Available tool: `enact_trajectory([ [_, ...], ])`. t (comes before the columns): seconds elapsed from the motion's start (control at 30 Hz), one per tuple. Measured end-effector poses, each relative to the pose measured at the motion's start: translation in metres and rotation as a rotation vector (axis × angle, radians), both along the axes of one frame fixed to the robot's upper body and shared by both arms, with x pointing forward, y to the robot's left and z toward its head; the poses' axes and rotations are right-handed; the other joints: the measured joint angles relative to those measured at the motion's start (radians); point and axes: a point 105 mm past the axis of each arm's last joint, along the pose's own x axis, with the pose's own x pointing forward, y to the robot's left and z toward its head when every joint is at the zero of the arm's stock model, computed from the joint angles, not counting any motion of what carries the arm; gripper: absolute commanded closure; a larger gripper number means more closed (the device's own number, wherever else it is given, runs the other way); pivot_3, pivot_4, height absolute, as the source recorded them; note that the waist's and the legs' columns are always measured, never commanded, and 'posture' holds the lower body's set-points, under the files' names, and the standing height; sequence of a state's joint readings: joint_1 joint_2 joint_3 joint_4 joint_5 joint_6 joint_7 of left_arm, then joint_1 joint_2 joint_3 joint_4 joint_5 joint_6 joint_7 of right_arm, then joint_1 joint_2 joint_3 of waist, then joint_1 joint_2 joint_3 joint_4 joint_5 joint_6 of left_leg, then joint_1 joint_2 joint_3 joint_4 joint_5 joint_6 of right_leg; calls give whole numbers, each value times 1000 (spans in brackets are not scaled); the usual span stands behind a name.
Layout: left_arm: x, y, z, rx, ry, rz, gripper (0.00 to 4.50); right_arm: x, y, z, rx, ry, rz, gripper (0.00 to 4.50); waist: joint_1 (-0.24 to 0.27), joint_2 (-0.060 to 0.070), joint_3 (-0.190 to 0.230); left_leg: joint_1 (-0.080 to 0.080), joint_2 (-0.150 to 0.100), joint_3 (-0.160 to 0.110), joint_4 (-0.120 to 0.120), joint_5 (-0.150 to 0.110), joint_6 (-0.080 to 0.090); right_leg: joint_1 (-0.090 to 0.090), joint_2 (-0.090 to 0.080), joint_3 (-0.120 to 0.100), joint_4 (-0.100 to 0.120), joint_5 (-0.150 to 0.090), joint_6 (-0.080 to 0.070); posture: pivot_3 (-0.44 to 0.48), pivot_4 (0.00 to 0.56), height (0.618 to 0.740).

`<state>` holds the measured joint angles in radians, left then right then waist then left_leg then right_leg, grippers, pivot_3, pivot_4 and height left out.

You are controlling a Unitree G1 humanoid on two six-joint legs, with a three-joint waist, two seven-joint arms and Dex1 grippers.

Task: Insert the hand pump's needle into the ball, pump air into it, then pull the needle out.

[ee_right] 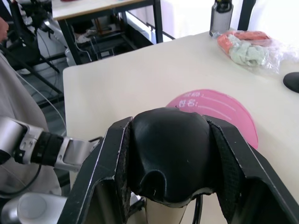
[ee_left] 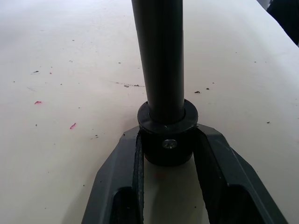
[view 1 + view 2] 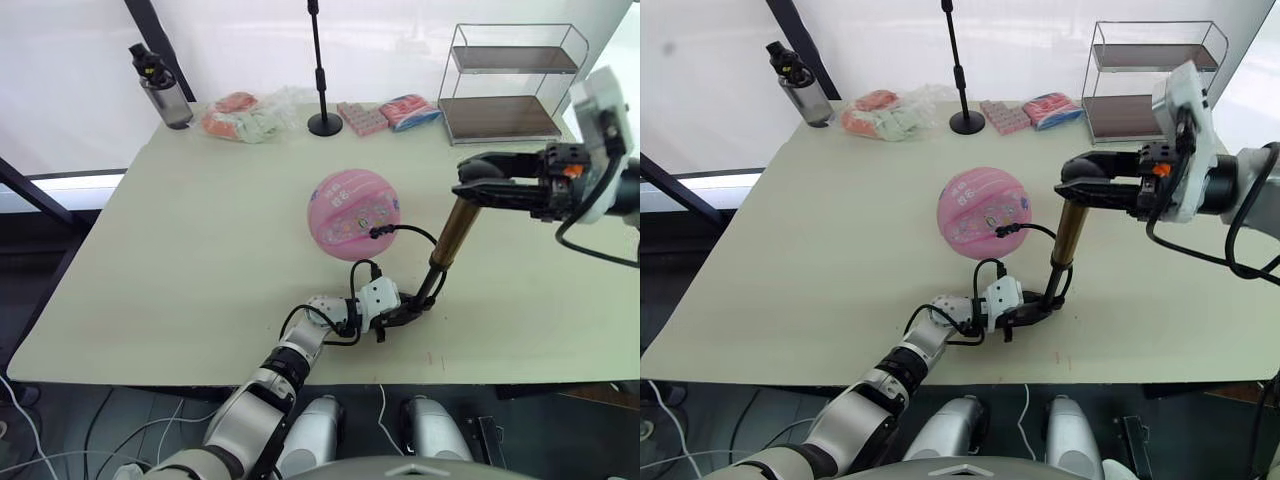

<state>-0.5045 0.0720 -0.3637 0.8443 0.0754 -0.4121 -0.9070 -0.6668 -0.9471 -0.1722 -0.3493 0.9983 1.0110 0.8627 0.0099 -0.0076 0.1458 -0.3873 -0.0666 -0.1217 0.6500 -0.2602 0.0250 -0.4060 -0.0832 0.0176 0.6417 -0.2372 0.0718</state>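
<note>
Pump braced top and bottom, hose run to the ball — mid-pumping by the look of it.

Head views: the hand pump (image 3: 452,236) stood tilted on the table (image 3: 180,250), just beside the ball (image 3: 352,212); left gripper (image 3: 408,310) pinched its base, right gripper (image 3: 478,188) clamped the T-handle (image 1: 169,158). Needle too small to see. L wrist: fingers (image 2: 117,172) tight round the black foot cap — rigid, good hold. R wrist: handle smooth, prob. slippery; ball looked soft, light, apt to roll.
</note>
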Motion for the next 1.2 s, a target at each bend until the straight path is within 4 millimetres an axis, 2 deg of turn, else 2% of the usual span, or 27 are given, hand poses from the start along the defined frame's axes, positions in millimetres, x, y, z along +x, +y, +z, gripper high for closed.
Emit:
enact_trajectory([
  [0.17, 0, 1, -1, 3, 5, 5, 3433, 2, 5, -15, 11, 17, -13, 2812, -2, 0, 0, 3, 1, 0, 0, 0, 0, 3, 1, 0, 0, 0, 0, 0, 150, 740],
  [0.37, 0, 2, -3, 6, 9, 8, 3433, 3, 12, -49, -14, 33, -23, 2812, -3, -1, -2, 4, 1, 0, -1, 0, 0, 3, 1, 1, 0, 0, 0, 0, 150, 740],
  [0.43, 0, 3, -3, 10, 11, 13, 3433, 5, 13, -73, -6, 42, -36, 2812, -7, -1, -3, 7, 1, 0, -1, 0, 0, 7, 2, 1, 0, 0, 0, 0, 150, 740],
  [0.47, 0, 3, -3, 11, 11, 13, 3433, 5, 14, -75, -9, 43, -36, 2812, -9, -1, -3, 8, 1, 0, -1, 0, 0, 7, 1, 1, 0, 0, 0, 0, 150, 740],
  [0.57, 1, 4, -4, 14, 12, 16, 3433, 5, 16, -101, -21, 44, -42, 2812, -15, -1, -7, 9, 1, -2, -1, 0, 0, 10, 2, -2, -1, -1, 1, 0, 150, 740],
  [0.67, 1, 5, -4, 17, 12, 21, 3433, 6, 20, -116, -22, 37, -48, 2812, -22, 1, -8, 10, 0, -1, -1, 0, 0, 11, 2, -1, -1, -2, 2, 0, 150, 740],
  [0.87, 2, 7, -7, 24, 24, 32, 3433, 4, 30, -127, -36, -15, -28, 2812, -26, 2, -15, 11, 1, -1, -1, 0, 0, 11, 2, -1, -1, -3, 4, 0, 150, 740],
  [0.97, 1, 7, -8, 26, 26, 33, 3433, 4, 31, -125, -36, -20, -25, 2812, -26, 3, -18, 11, 1, -1, -1, 0, 0, 11, 2, 0, -1, -3, 4, 0, 150, 740],
  [1.2, 1, 5, -6, 22, 18, 25, 3433, 3, 19, -115, -88, 26, -14, 2812, -23, 2, -17, 10, 1, -2, -1, 0, 0, 11, 2, -1, -1, -1, 1, 0, 150, 740],
])
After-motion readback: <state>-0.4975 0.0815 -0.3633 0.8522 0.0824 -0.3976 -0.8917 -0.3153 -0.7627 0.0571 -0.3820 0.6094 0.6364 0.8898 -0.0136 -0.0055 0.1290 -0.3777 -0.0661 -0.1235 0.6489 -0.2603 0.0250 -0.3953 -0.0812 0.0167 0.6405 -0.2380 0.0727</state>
